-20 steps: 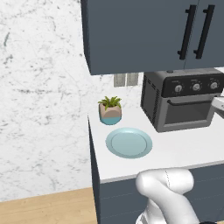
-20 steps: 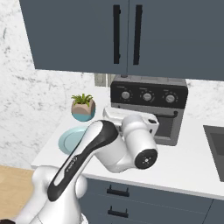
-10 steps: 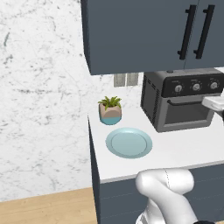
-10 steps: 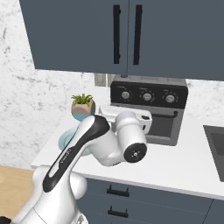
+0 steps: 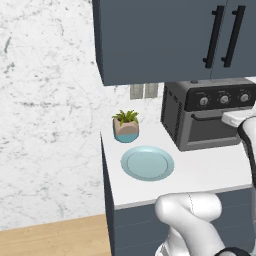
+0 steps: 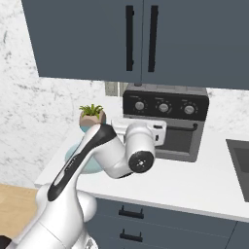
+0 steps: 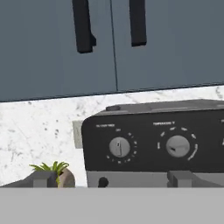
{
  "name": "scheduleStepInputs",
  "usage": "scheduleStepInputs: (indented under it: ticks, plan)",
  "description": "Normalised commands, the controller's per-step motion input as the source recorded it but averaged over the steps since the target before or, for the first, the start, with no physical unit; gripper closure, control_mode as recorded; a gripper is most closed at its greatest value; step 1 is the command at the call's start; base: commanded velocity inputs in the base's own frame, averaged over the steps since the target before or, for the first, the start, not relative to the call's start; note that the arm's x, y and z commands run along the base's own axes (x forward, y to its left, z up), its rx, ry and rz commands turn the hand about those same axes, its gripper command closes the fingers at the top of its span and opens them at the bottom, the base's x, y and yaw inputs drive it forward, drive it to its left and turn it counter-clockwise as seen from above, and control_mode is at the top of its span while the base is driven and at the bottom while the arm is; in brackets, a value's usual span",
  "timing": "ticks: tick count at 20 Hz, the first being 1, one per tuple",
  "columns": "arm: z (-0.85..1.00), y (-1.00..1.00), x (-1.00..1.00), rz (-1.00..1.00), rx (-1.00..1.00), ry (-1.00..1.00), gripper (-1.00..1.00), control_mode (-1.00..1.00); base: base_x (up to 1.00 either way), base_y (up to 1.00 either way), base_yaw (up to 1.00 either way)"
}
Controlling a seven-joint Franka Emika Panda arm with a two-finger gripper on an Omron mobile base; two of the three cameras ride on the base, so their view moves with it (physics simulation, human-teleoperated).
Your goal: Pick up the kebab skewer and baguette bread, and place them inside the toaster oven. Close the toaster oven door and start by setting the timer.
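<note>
We see the oven standing on the worktop under the wall cabinets, with its door shut, the bar handle across the top of the glass. We judge the loading is done and the door closed, since the plate lies bare at about 7 o'clock from the oven in the left base view, with neither skewer nor baguette on it or anywhere on the worktop; whether they lie on the rack we cannot tell, the window being too dark to read.

The gripper hangs in front of the control strip with its fingers spread wide apart and nothing between them. In the hand view the leftmost knob sits at about 12 o'clock from the gap between the tips, the middle knob at about 2 o'clock. We take this aim to be the lead-in to turning a knob for the timer, though the labels are too blurred to say which knob it is.

The third knob is cut off at the right edge of the hand view. In the right base view the arm's wrist covers the left part of the door, and the arm's forearm crosses over the plate. The potted plant stands at 12 o'clock from the plate, near the wall.
</note>
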Motion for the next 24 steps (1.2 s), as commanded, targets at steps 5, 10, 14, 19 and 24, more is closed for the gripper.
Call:
scheduleStepInputs:
  ticks: [5,10,14,19,24]
  plan:
    - [-0.1,0.02,0.49,0.0,-0.02,0.06,-1.0,-1.0,0.0,0.0,0.0]
    - [-0.01,0.03,0.54,0.0,0.0,0.07,-1.0,-1.0,0.0,0.0,0.0]
    - [0.0,0.03,0.41,0.0,-0.01,0.05,-1.0,-1.0,0.0,0.0,0.0]
    - [0.0,0.0,0.21,-0.06,-0.02,0.03,-1.0,-1.0,0.0,0.0,0.0]
    - [-0.15,0.0,0.11,-0.06,0.0,0.0,-1.0,-1.0,0.0,0.0,0.0]
